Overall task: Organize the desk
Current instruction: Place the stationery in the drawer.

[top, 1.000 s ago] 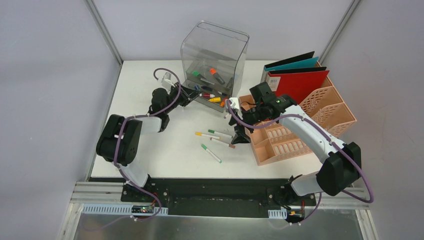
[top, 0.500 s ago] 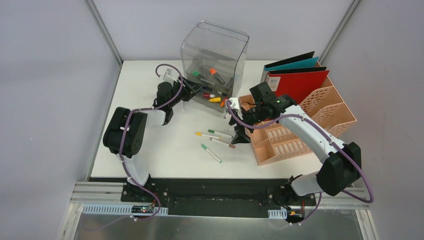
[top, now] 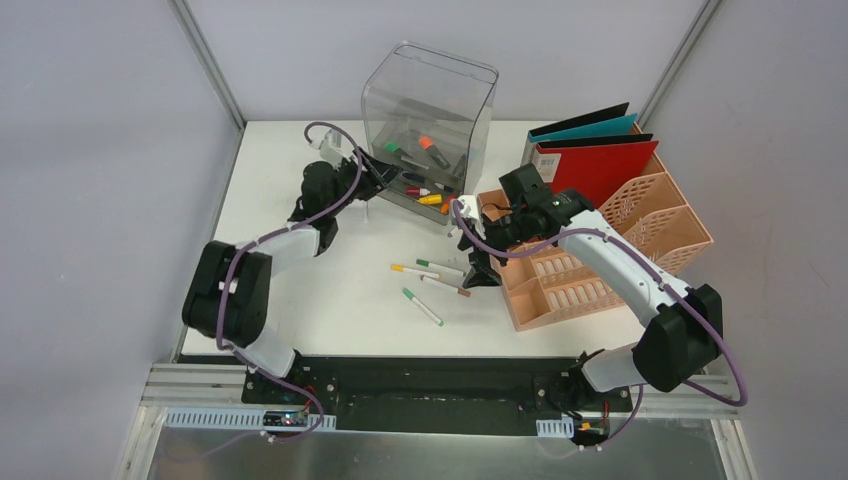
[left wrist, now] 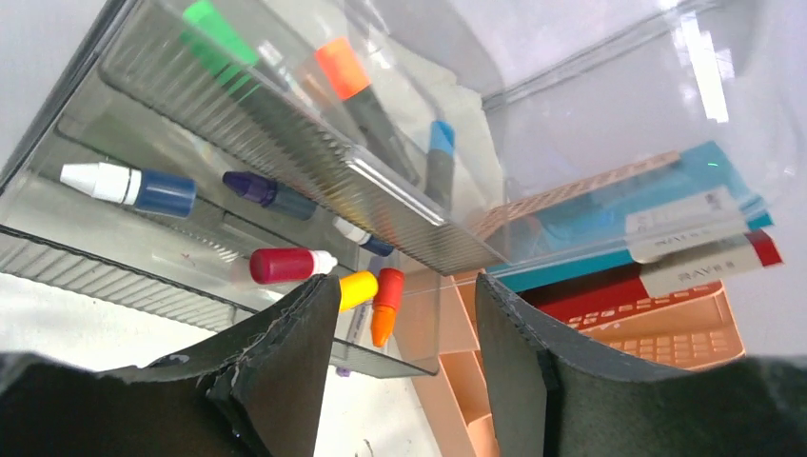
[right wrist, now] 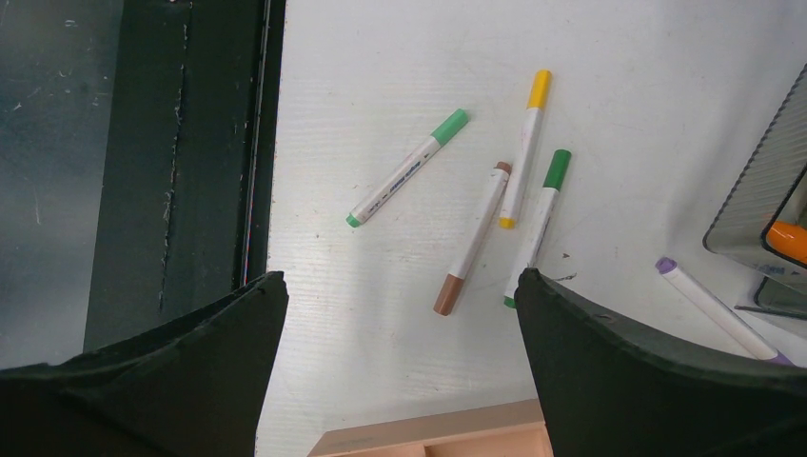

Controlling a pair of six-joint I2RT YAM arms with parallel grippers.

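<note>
At 11 o'clock on the white table [top: 340, 295], the left claw [left wrist: 404, 286], clenched a second ago, is now released and empty at the clear drawer box [top: 430, 90]; probably one marker is stored. The right claw [right wrist: 400, 276] hangs released over four loose markers [top: 430, 280] at the centre.

The desk [right wrist: 381, 286] is matt white with a fine grain. The drawer box [top: 430, 90] is clear, glossy grey plastic, its drawer fronts [left wrist: 285, 152] ribbed. The file rack [top: 665, 215] is matt peach plastic lattice.

Left arm [top: 290, 243] and right arm [top: 610, 265]: white links, bulky black joints, looping purple cables [top: 320, 125]. Left gripper [left wrist: 404, 286] and right gripper [right wrist: 400, 276] have matte black wedge fingers.
</note>
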